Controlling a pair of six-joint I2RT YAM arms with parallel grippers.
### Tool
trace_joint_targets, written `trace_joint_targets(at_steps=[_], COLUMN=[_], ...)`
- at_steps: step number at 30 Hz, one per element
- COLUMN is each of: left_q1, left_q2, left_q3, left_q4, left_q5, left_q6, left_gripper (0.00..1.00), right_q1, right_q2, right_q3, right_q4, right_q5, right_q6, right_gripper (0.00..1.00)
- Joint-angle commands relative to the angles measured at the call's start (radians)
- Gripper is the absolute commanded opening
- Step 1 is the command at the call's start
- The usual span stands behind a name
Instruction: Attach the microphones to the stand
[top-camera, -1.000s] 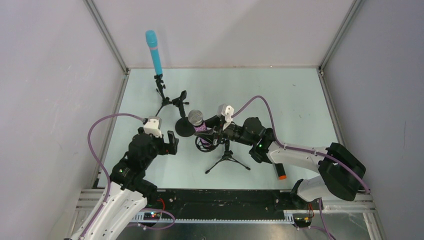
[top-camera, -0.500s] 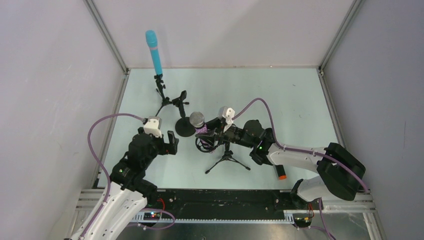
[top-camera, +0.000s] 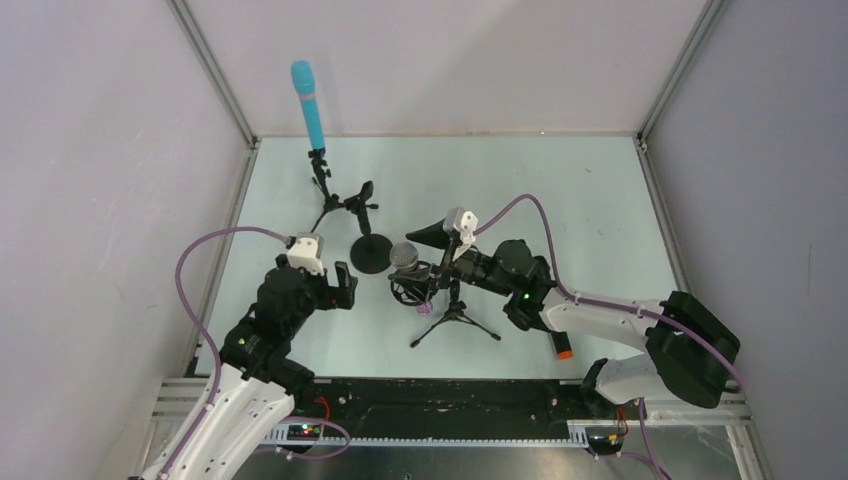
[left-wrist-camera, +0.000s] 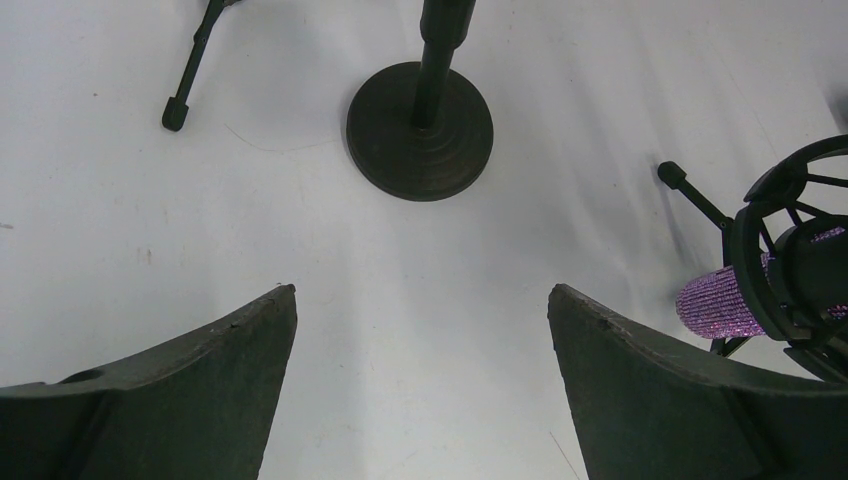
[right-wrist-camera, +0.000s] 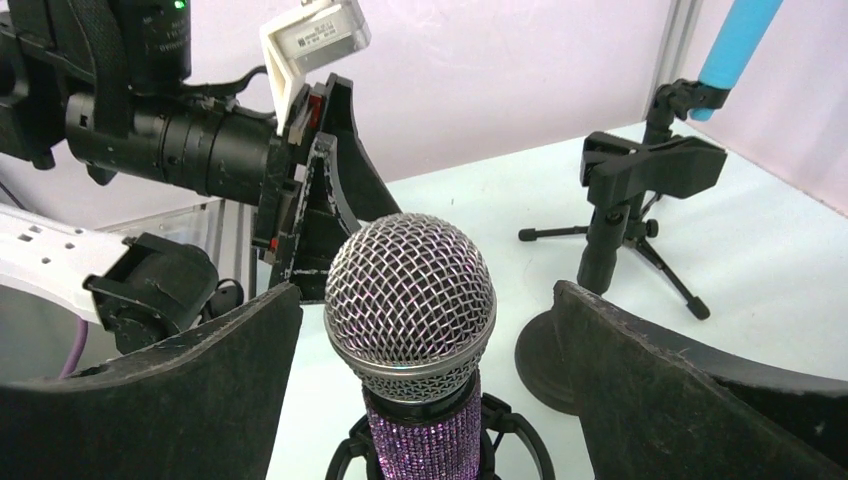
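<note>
Pale green table (top-camera: 600, 200) boxed in by plain walls, pretty bare setup. Purple glitter mic (right-wrist-camera: 425, 440) was sitting upright in the black shock-mount ring of the tripod stand (top-camera: 455, 318). Its silver mesh head (right-wrist-camera: 410, 270) poked up inside the right gripper (right-wrist-camera: 424, 300), whose fingers were spread wide and not touching it. Left gripper (left-wrist-camera: 420, 295) was spread too, holding nothing, hovering near the round-base stand (left-wrist-camera: 420, 130). Light blue mic (top-camera: 307, 100) was up on the far tripod (top-camera: 322, 190), and the black mic with the orange end (top-camera: 563, 347) lay flat on the table under the right arm. My guess: these are light, rigid sticks, the smooth ones a bit slippery, the glitter one grippier. I'd grab the barrel mid-length, never the mesh, since that probably dents
</note>
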Motion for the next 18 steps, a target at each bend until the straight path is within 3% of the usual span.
trace_joint_targets(at_steps=[1, 13, 18], left_q1=[0.005, 0.005, 0.005], left_q2=[0.008, 0.003, 0.000], left_q3=[0.021, 0.022, 0.021], left_q4=[0.025, 0.027, 0.027], left_q5=[0.003, 0.009, 0.011], left_q6=[-0.010, -0.006, -0.002], left_gripper=[0.98, 0.98, 0.98], right_q1=[0.006, 0.006, 0.005], right_q2=[-0.064, -0.203, -0.312], right_q3=[-0.003, -0.026, -0.034], right_q4=[0.002, -0.092, -0.229], right_q5=[0.027, 0.016, 0.050], right_q6=[0.016, 0.023, -0.020], right_gripper=[1.00, 0.99, 0.99])
